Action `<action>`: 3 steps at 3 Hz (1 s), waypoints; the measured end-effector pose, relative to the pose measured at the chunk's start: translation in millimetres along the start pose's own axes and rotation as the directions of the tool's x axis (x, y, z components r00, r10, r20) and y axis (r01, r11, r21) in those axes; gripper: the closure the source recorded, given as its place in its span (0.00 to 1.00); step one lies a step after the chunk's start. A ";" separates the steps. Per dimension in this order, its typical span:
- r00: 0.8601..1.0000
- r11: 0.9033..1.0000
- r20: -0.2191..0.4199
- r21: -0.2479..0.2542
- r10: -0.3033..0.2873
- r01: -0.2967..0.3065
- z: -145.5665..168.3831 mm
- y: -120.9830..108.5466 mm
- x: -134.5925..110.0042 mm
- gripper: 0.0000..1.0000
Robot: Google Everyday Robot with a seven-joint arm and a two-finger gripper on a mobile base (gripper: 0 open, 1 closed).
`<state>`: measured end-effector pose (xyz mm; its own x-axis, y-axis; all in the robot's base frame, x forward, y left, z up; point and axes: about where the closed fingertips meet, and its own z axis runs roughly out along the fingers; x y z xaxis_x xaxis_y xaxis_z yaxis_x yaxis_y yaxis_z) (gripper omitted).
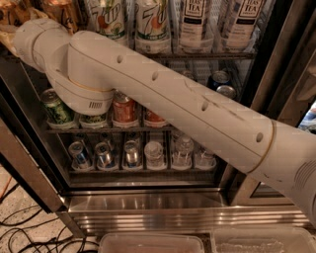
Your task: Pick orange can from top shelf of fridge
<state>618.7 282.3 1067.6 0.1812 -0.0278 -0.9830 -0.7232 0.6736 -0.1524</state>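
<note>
Tall amber-gold orange cans (60, 11) stand at the left end of the top shelf (207, 56), a grey wire rack that also holds 7Up cans (106, 20) and tea bottles (197, 20). My white arm (168, 104) crosses the view from lower right to upper left. Its wrist (32, 42) ends at the top left corner, right beside the amber cans. The gripper (14, 20) lies at that corner against the cans, mostly cut off by the frame edge. The fridge (148, 202) has a stainless steel sill.
The middle rack holds short green (55, 108), red (124, 109) and blue cans (219, 79). A lower rack holds cans and bottles (148, 154). The dark door frame (279, 74) stands at right. Cables (29, 232) lie on the floor. Plastic bins (153, 243) sit at the bottom.
</note>
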 end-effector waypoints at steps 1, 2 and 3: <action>1.000 1.000 0.000 0.000 0.000 0.000 0.0 0.0 0.0 1.00; 1.000 1.000 0.012 -0.002 -0.005 0.005 -0.3 0.7 -2.4 1.00; 0.999 1.000 0.047 -0.012 -0.023 0.024 -3.1 1.7 -7.9 1.00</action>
<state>614.1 281.4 1074.7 0.2292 -0.0086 -0.9733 -0.7268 0.6636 -0.1771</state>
